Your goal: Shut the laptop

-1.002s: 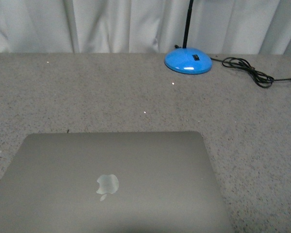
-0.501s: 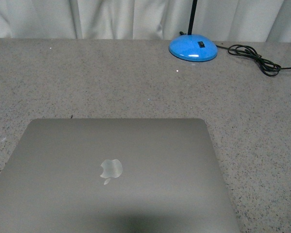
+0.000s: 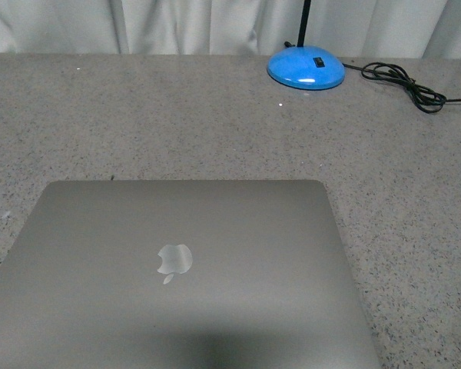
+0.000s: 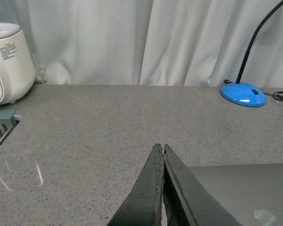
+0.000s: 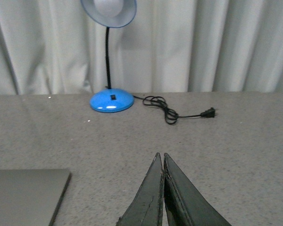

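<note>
Both sets of jaws are pressed together, empty, at either side of the closed laptop

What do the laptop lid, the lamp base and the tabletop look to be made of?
Laptop lid: likely metal, matte grey with a mirror-like logo. Lamp base: probably glossy blue plastic or enamel, judging by sharp highlights. Tabletop: speckled grey, stone-like, possibly laminate; a faint sheen shows.

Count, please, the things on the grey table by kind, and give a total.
Grey metal laptop with shiny logo, lid shut: 1
Blue-based desk lamp with black neck and cord: 1
White appliance at the table's edge: 1
Grey-green slatted basket at the left: 1
Total: 4
</note>
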